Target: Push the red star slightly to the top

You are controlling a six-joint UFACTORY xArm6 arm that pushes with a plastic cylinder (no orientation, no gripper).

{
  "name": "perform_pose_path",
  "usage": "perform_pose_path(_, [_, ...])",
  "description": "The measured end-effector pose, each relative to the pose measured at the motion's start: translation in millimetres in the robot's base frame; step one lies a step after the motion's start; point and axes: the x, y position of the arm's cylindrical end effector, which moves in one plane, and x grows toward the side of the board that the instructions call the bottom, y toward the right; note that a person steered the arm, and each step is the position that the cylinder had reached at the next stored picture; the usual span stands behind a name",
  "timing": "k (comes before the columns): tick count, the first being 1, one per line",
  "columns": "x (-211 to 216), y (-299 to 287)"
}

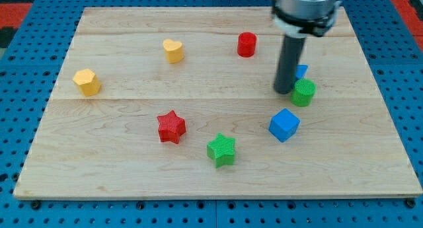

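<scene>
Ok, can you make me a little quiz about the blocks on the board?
1. True or false: my tip touches the red star.
2. Which block is nearest my tip? A) green star B) green cylinder C) yellow heart
3. Fill in: the blue cube lies toward the view's ______ from the red star.

Key: 1 false, the tip stands far off toward the view's right. 2 B. 3 right.
</scene>
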Motion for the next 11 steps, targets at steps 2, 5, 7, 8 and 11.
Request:
perform_pose_path(2, [11.0, 22.2])
perform_pose_path(5, [47.2, -114.2])
perform_pose_path(7, [81.6, -189.6])
perform_pose_path(8, [93.0, -192.2])
perform_pose_path(11, [125.1, -225.3])
